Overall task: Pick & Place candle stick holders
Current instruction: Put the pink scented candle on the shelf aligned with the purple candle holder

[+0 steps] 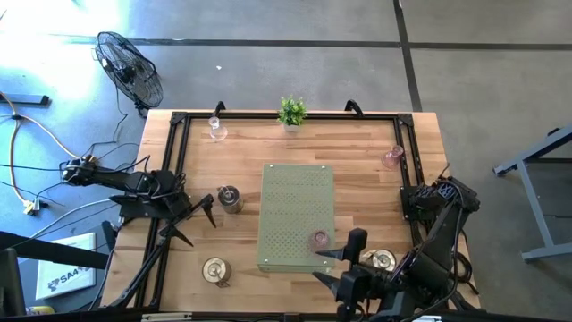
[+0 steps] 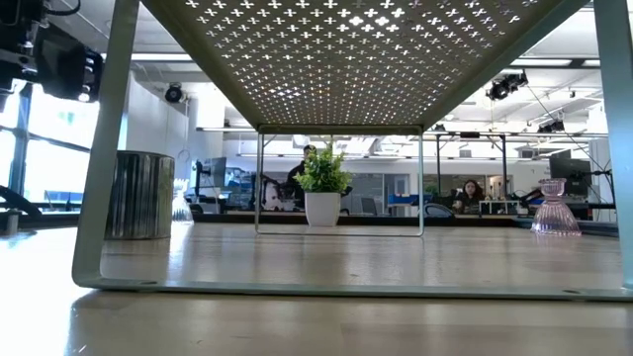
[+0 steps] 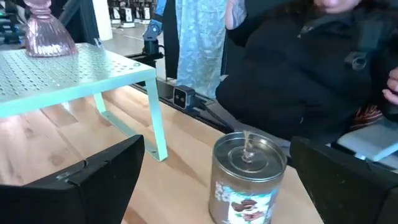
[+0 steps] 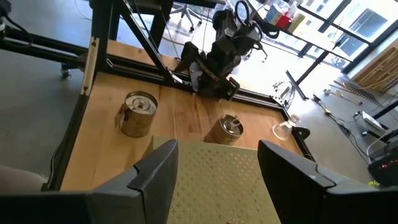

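3 silver holders [image 1: 230, 199], 3 glass cups [image 1: 319, 239]

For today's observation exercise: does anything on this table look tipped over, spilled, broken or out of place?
Nothing stands out. The silver holders sit upright on the wooden table, the pink glass holder stands on the green perforated shelf, and the potted plant is upright at the far edge. No spills or damage show.

A perforated shelf [image 1: 297, 215] stands mid-table with one glass holder [image 1: 318, 239] on its near right corner. To its left stand two metal holders [image 1: 230, 199], [image 1: 215, 270]; a third [image 1: 382, 260] stands to its right. Along the far edge sit a potted plant [image 1: 291, 112] and another glass holder [image 1: 216, 129], and a third glass holder [image 1: 392, 156] stands near the right edge.
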{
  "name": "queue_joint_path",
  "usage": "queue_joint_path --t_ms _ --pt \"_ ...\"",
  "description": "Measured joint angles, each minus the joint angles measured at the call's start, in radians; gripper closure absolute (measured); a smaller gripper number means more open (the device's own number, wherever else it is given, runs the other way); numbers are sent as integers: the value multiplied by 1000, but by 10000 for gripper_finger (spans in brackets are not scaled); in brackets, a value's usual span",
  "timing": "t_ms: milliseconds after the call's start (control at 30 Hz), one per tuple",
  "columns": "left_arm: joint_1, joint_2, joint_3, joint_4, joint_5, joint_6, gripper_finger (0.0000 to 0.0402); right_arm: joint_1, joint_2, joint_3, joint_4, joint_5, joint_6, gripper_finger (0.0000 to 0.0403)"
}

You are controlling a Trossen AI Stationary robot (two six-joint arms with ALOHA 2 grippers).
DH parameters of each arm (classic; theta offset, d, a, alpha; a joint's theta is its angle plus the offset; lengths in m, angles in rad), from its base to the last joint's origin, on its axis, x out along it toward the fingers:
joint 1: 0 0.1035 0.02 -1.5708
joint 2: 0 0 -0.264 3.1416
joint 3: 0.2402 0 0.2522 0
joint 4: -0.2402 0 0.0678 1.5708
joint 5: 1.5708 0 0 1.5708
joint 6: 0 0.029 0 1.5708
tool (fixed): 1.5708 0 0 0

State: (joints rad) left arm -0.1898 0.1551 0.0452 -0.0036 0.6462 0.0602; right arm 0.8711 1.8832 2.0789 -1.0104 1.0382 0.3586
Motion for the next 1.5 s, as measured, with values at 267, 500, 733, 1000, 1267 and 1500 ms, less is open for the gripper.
queue_joint_path --t_ms 267,500,733,1000,1267,1500 --pt "-1 0 -1 1 182 45 7 0 0 0 85 -40 -84 187" --pt "-1 72 1 -18 50 49 7 0 0 0 143 -46 -154 187" --pt "-55 250 6 -5 48 80 7 0 -1 0 156 -46 -154 187" --pt "-255 377 62 16 -198 119 7 0 -1 0 163 -46 -150 187" --pt "-408 435 66 88 -320 86 7 0 -2 0 164 -53 -140 187" --pt "-469 467 66 121 -421 57 7 0 -2 0 163 -53 -158 187"
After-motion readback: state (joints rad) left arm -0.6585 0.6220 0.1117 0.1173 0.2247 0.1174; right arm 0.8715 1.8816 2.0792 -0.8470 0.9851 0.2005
